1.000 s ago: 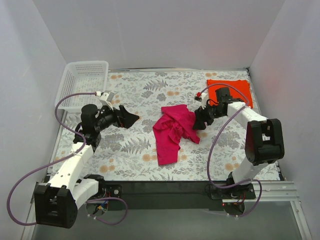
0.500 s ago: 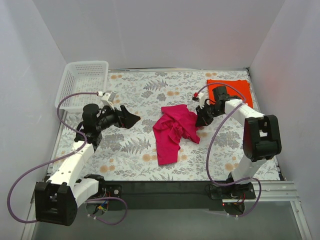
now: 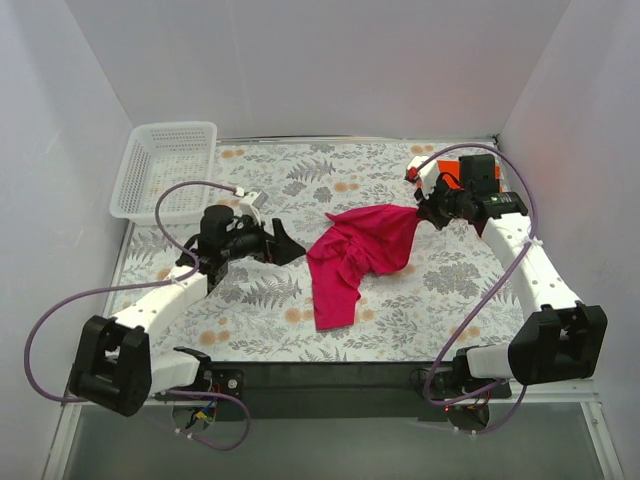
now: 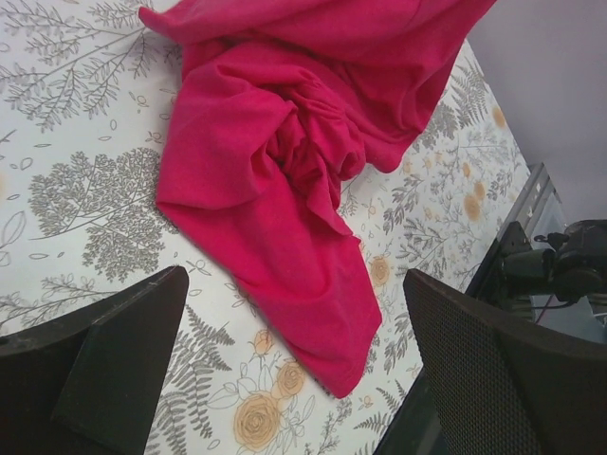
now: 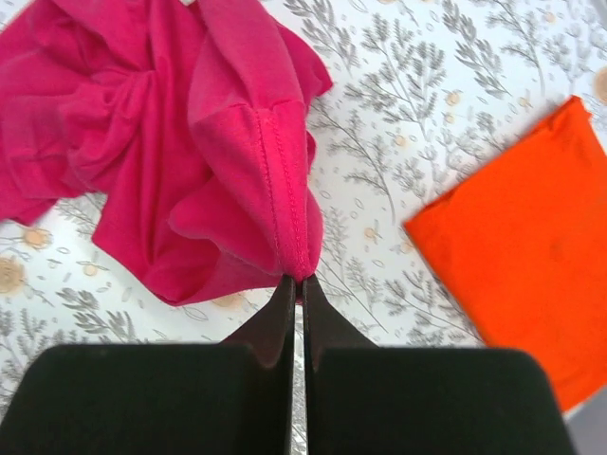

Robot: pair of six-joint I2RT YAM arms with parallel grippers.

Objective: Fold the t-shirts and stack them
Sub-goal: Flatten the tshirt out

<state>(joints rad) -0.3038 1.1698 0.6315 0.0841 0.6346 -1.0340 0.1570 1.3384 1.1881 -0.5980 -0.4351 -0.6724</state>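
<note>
Right tool (image 5: 296, 284) is pinching a stitched hem of the pink t-shirt (image 3: 350, 262), fingers fully closed on the seam. It is holding that edge up off the bench (image 3: 300, 180) on the shirt's 2 o'clock side. The rest of the shirt is lying bunched at bench centre, with one tail trailing toward 6 o'clock.

Left tool (image 3: 286, 247) is hovering with its fingers spread wide and nothing in them, just off the shirt's 9 o'clock edge.

Orange t-shirt (image 5: 517, 246) is sitting flat, and apparently already folded, in the 1 o'clock corner, well apart from the pink one.

My read: we are mid spread-out, and folding is not started.

To do this step well:
- The left tool is going to need the opposite hem or a sleeve at 8–9 o'clock. It should take a single layer, not the wad in the middle.
- Pull the two tools apart along the 3–9 line, low over the bench, until the cloth is lying flat.
- Watch the right grip, since it is only biting the seam edge. A jerk risks slipping it.
- Keep the lifted edge clear of the orange shirt so the drag isn't disturbing it.
</note>
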